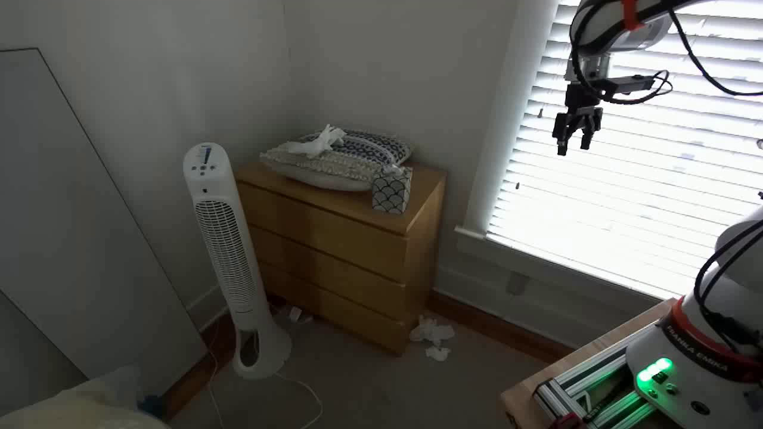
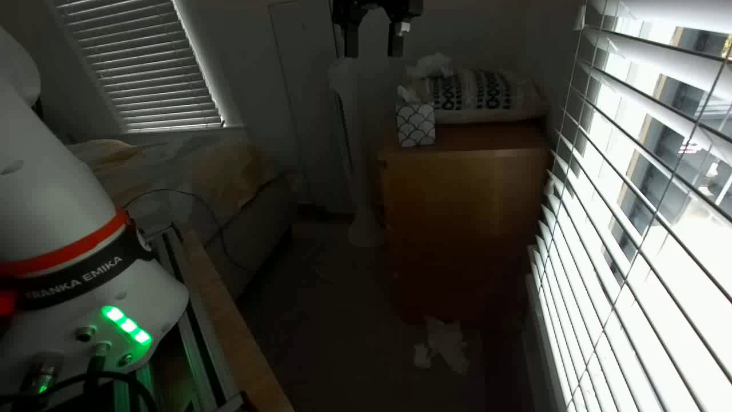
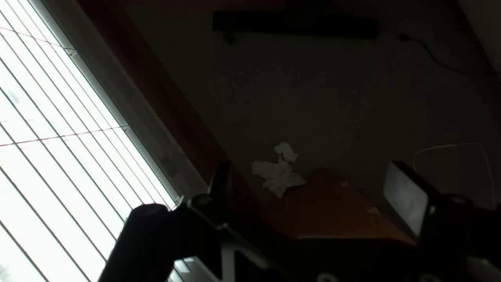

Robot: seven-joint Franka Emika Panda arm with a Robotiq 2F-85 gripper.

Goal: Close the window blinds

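Gripper hangs wide-jawed, empty, Venetian blinds and tassel beyond in an exterior view, gaping slats well apart from it in an exterior view, glowing left in the wrist view: I'd pinch that tassel, drawing gently!

In an exterior view the window blinds are white with grey lines toward three o'clock, the hand black at two, the tower fan white toward nine, the tissue box dark-scalloped on white, the dresser honey-brown.
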